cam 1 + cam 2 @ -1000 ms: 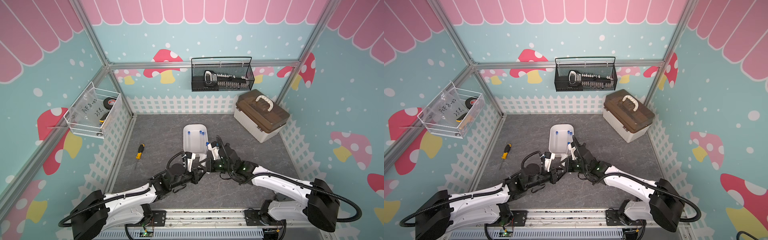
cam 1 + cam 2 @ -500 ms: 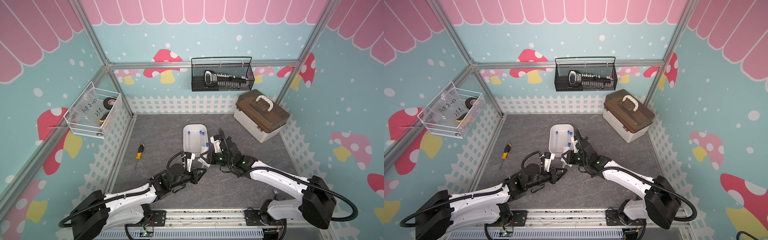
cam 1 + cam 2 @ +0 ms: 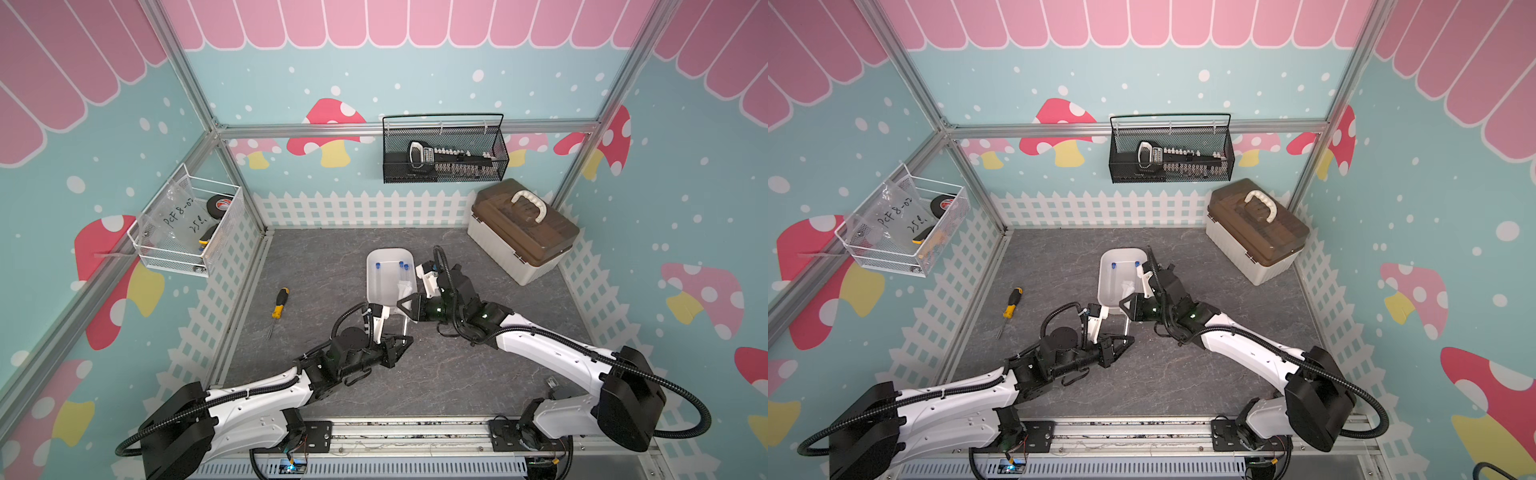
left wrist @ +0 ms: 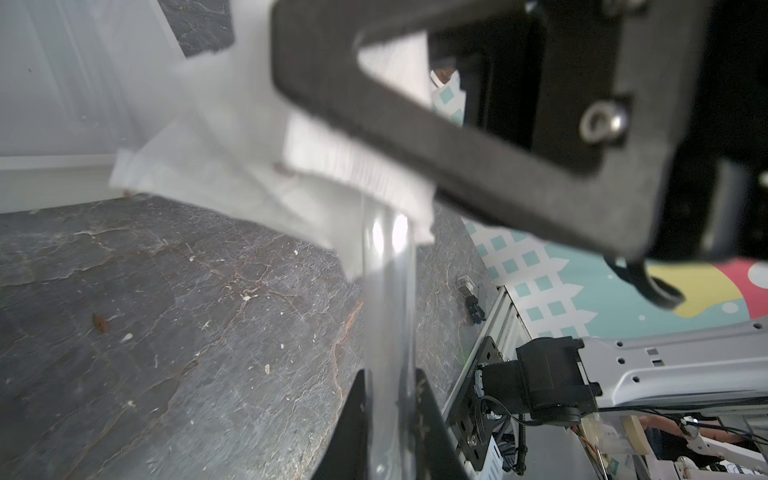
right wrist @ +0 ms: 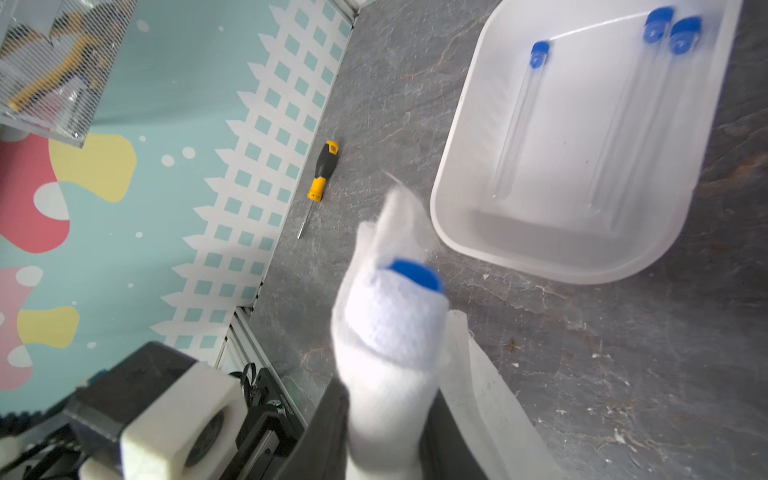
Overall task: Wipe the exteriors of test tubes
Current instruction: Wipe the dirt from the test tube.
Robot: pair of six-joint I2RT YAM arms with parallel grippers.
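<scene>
Left fingers (image 4: 351, 436) clamp the bare end of one test tube (image 4: 388, 311). Its long axis rises from them, slightly far, into the right fingers (image 4: 478, 174), which pinch a white cloth (image 5: 390, 332) round the blue-capped end. Three more tubes (image 5: 519, 120) lie in the tray (image 5: 457, 237) beyond.

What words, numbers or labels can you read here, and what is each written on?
"PCF8-02": handwritten on the clear plastic bag in the white wire basket.
"25": line beneath on that bag; its remaining characters are unclear.
Label on the black tool in the black mesh basket: too small to read.
Red label on the black tape roll: too small.
</scene>
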